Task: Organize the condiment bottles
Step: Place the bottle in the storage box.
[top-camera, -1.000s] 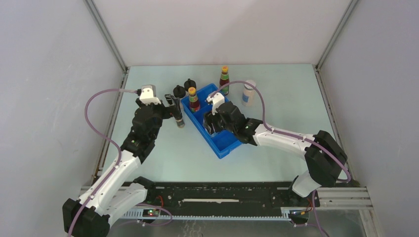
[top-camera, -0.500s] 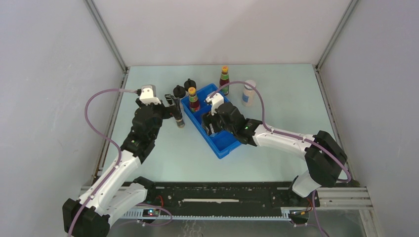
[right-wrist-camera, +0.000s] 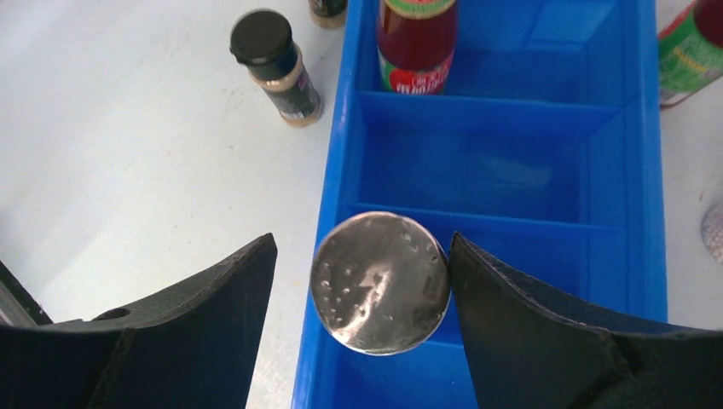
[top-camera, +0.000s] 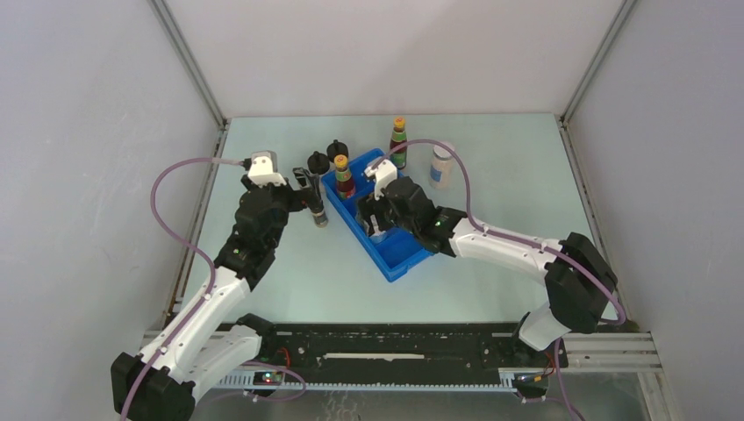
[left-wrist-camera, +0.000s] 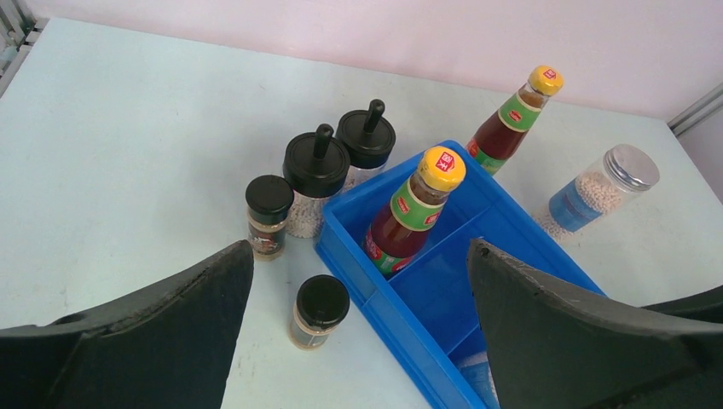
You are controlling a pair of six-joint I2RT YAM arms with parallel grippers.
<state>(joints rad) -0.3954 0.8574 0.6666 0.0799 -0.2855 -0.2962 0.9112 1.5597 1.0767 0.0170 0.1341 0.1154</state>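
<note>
Spread wide and holding nothing, the left jaws hang above the table (left-wrist-camera: pixel 128 111), their dark fingers (left-wrist-camera: pixel 153 332) framing the bottles. Just ahead of them, between the fingers, stands a short spice jar (left-wrist-camera: pixel 320 311) with a black lid. A second spice jar (left-wrist-camera: pixel 268 216) stands a little farther ahead and to the left. Beyond that one, a knobbed black-lidded jar (left-wrist-camera: pixel 315 175) and its twin (left-wrist-camera: pixel 367 141) stand side by side, close against the far-left corner of the blue tray (left-wrist-camera: pixel 443 285). Ahead and right of the left jaws, a red bottle (left-wrist-camera: pixel 409 217) stands upright in the tray's far compartment. Another red bottle (left-wrist-camera: pixel 510 115) stands on the table beyond the tray, with a pale jar (left-wrist-camera: pixel 592 192) near it on the right.

Over the tray's other end, the right jaws are also spread. A silver-capped jar (right-wrist-camera: pixel 381 281) stands between them, seen from straight above, in the compartment nearest them as far as I can tell. One finger (right-wrist-camera: pixel 196 324) is clearly apart from the cap. The opposite finger sits just beside it, and whether it touches cannot be told.
</note>
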